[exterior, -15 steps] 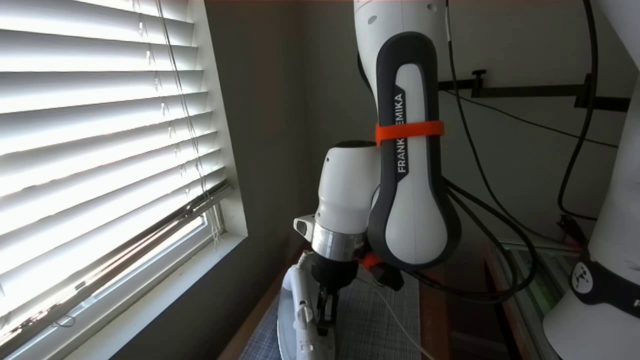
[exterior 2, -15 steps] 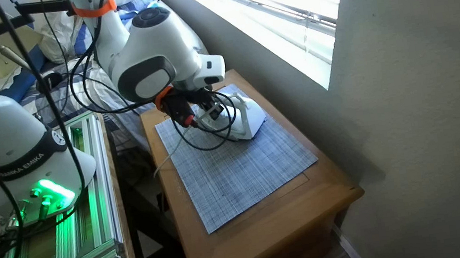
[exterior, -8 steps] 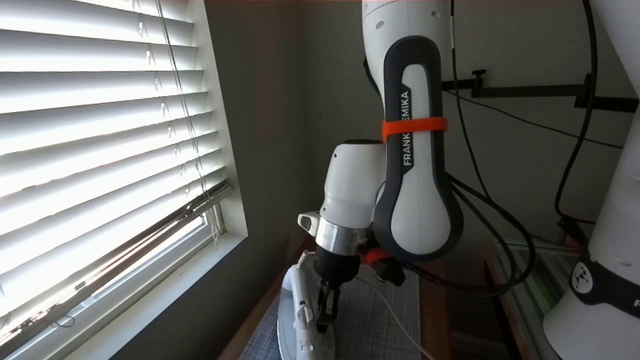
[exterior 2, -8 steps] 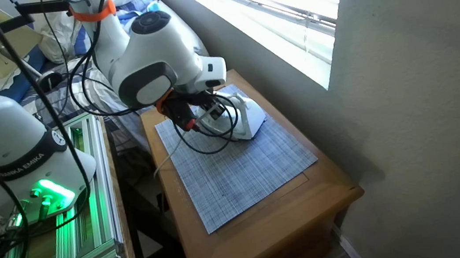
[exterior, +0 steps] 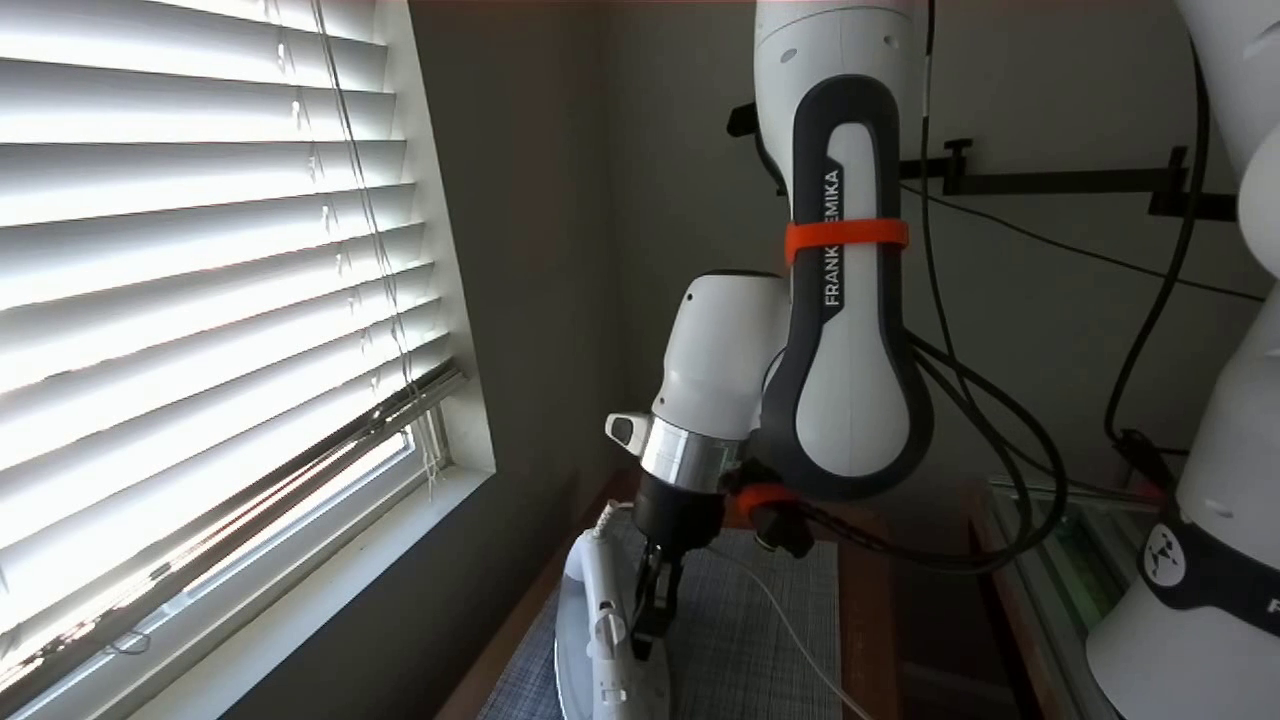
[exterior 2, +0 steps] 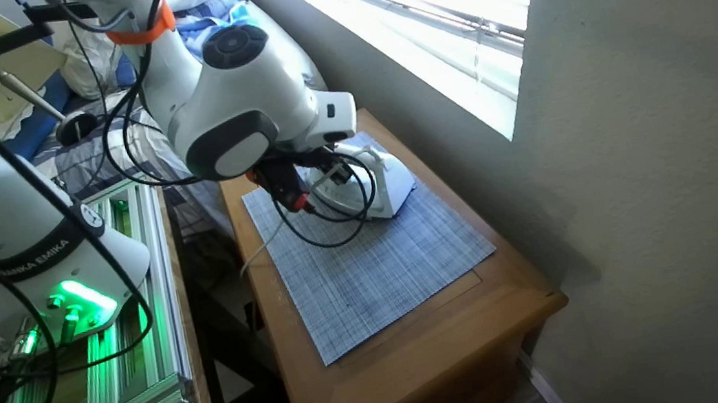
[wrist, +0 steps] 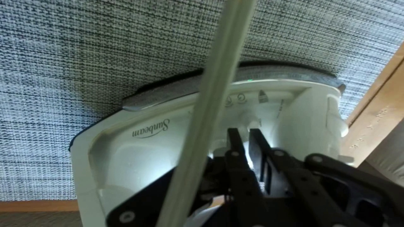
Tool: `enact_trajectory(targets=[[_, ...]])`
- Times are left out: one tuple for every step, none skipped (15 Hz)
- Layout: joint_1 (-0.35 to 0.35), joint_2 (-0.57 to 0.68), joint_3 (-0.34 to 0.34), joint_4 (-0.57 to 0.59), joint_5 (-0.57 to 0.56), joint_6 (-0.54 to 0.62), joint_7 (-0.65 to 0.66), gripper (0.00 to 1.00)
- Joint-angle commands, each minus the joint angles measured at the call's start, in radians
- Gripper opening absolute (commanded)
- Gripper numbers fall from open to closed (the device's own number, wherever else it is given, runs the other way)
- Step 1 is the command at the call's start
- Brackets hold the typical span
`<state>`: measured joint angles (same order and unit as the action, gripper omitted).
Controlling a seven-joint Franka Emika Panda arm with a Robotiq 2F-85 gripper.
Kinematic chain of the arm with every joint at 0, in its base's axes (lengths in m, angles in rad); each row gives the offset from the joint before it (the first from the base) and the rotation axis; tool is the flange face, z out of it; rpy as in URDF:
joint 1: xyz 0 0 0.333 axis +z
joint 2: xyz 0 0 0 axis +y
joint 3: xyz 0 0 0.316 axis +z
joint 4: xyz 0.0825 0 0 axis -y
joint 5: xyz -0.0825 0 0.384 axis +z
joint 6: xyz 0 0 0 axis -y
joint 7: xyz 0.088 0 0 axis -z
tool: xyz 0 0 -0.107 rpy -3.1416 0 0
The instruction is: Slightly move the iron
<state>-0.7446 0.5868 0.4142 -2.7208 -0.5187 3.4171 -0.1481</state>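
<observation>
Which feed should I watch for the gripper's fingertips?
The wrist view: both fingertips show up close, a narrow gap between them, against the iron. In an exterior view they are small and dark beside the iron's handle; in an exterior view black cable loops crowd them, so the tips are hard to make out.

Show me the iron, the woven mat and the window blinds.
Iron [wrist: 172, 138], wrist view: white side.
Woven mat [exterior 2: 378, 268], an exterior view: bare part.
Window blinds [exterior: 200, 240], an exterior view: a middle slat.

White iron [exterior 2: 393, 184] on bluish-grey mat [exterior 2: 382, 275]
</observation>
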Motion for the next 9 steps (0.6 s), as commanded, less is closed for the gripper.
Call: enact_trajectory(targets=[[-0.155,0.048,0.081,-0.006,-0.085,0.002,-0.005,0.45],[-0.185,0.052,0.095,-0.008,-0.094,-0.004,-0.005,0.52],[-0.212,0.053,0.108,-0.010,-0.103,-0.009,-0.005,0.59],[-0.235,0.053,0.118,-0.012,-0.110,-0.015,-0.006,0.66],[-0.257,0.057,0.127,-0.010,-0.114,-0.025,-0.008,0.73],[-0.276,0.056,0.136,-0.010,-0.117,-0.037,-0.010,0.80],[-0.294,0.053,0.146,-0.012,-0.121,-0.052,-0.011,0.86],[-0.309,0.049,0.154,-0.013,-0.122,-0.065,-0.012,0.94],[-0.327,0.045,0.167,-0.017,-0.125,-0.080,-0.013,0.99]])
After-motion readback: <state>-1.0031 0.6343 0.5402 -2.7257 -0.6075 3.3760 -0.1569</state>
